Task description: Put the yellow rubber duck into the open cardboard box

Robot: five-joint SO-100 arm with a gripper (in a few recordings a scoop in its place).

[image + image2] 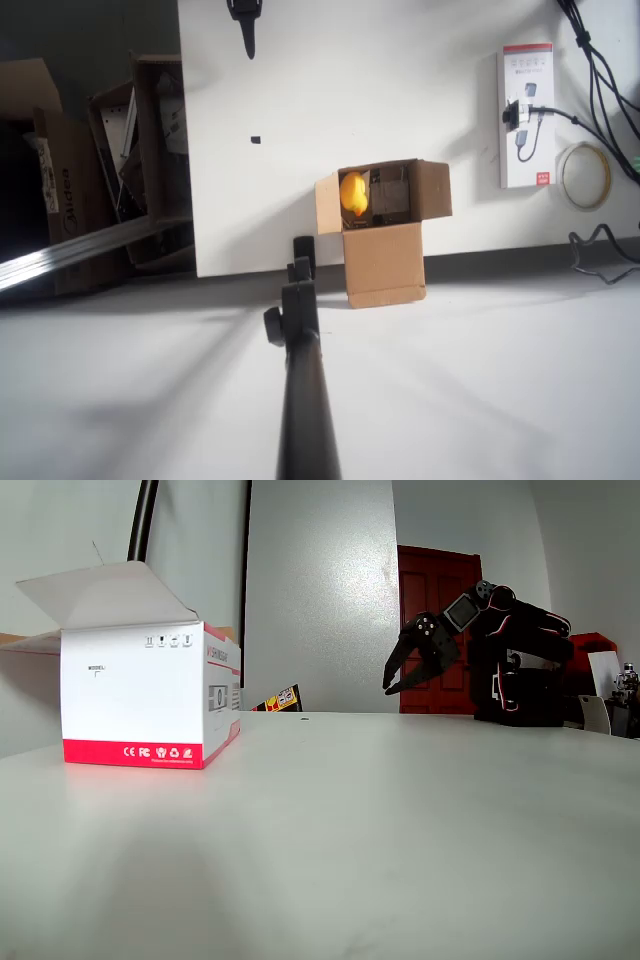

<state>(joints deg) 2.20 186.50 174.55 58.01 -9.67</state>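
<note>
One duck [353, 193] is seen inside the box [384, 263], so placement looks complete. Gripper [392, 681] is held shut, empty, apparently folded back; withdrawal should be kept clear of flaps.

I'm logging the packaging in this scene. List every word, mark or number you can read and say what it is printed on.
"MODEL:" - on the side of the white and red box in the fixed view.
"CE FC" with small recycling-type symbols - on that box's red bottom band.
Row of small icons near its top edge: too small to read.
Print on the same box seen from overhead: too small.
Lettering on the dark carton beside the table: blurred.
The open cardboard box: no print visible.
</note>
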